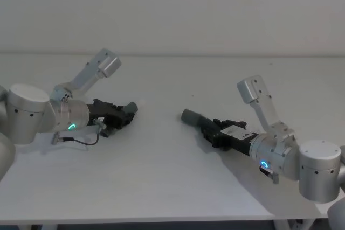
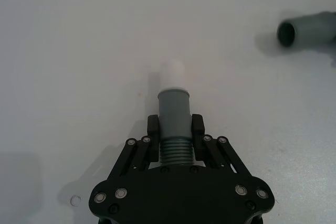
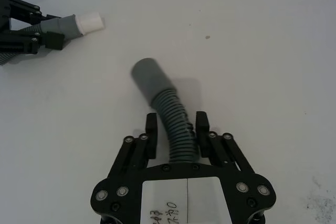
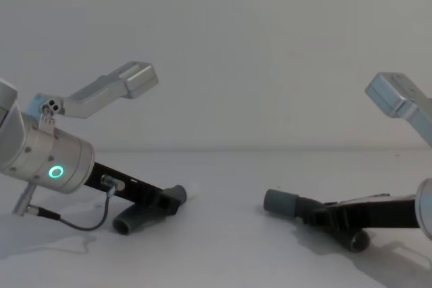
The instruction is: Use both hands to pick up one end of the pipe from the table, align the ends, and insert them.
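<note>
On the left of the table [image 1: 161, 176], my left gripper [image 2: 175, 128] is shut on the ribbed neck of the pipe piece [image 2: 173, 109] with the white tip [image 2: 172, 72], which points ahead of the fingers. In the head view this piece [image 1: 131, 109] lies low over the table. On the right, my right gripper [image 3: 176, 128] is shut on the ribbed neck [image 3: 176, 124] of the second piece. Its wide grey collar [image 3: 147, 76] is held up off the table and points toward the left gripper [image 3: 50, 36]. The two ends [image 4: 280, 202] are well apart.
A thin black cable [image 1: 86, 141] loops on the table under the left arm. A pale wall [image 1: 172, 9] rises behind the far edge of the table. Bare table surface [image 1: 159, 117] lies between the two pipe pieces.
</note>
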